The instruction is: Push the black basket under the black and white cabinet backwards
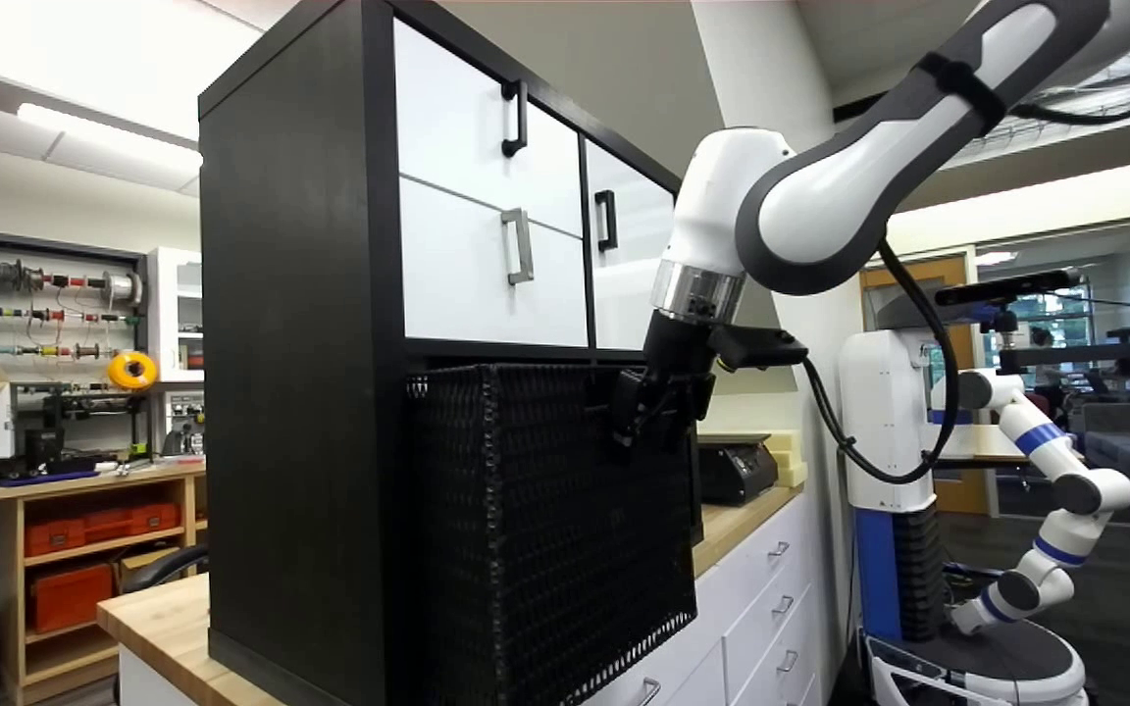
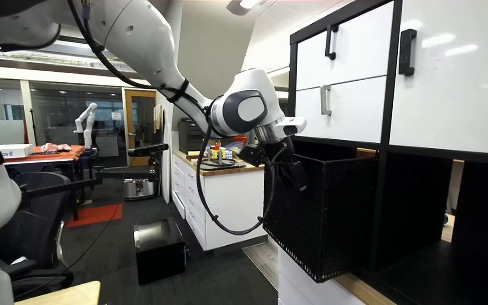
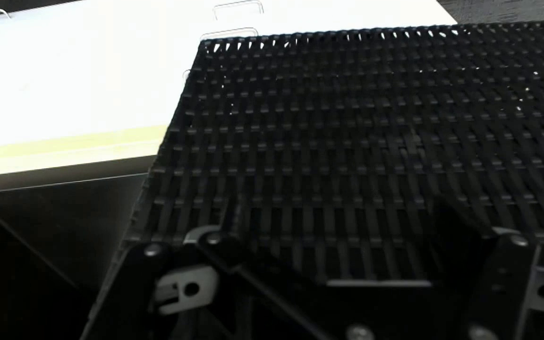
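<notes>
Weave of thin dark strips makes up the black basket (image 1: pixel 575 520), so I expect it to be light for its bulk, though I can't see what, if anything, it holds. It sits in the black and white cabinet (image 1: pixel 290 343), beneath 2 white drawers (image 1: pixel 472 235), with its front jutting well out past the frame and over the edge of the counter (image 1: pixel 158 608). My hand (image 3: pixel 340 215) is at the upper part of that front, its 2 fingers (image 3: pixel 461 231) spread wide side by side with only the woven wall before them and nothing gripped; whether the tips touch the strips, I can't make out. The corners and rim look stiff, but the wall between should give a little, and a narrow tip could slip into a gap and snag. No grip is needed for a backward push: I would bear on the front with both fingers, near its middle and somewhat lower, for I seem slightly nearer the edge beside the neighbouring bay (image 2: pixel 413 212), and an off-centre shove could skew the basket and jam it against the frame.
</notes>
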Robot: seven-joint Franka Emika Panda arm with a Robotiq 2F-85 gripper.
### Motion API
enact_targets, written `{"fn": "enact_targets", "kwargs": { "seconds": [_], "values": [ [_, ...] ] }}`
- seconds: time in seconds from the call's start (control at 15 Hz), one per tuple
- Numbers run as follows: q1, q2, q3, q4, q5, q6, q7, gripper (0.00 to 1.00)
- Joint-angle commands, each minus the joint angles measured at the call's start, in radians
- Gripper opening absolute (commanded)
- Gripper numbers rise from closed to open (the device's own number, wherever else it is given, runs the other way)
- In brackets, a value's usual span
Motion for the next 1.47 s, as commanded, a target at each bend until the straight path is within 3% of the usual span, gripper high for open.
{"fn": "enact_targets", "kwargs": {
  "seconds": [0.0,1.0,1.4],
  "values": [
    [0.030,0.096,-0.031,0.100,-0.019,0.019,0.023,1.00],
    [0.115,0.393,-0.111,0.443,-0.007,0.024,-0.023,1.00],
    [0.127,0.440,-0.129,0.518,-0.006,0.030,-0.047,1.00]
  ]
}}
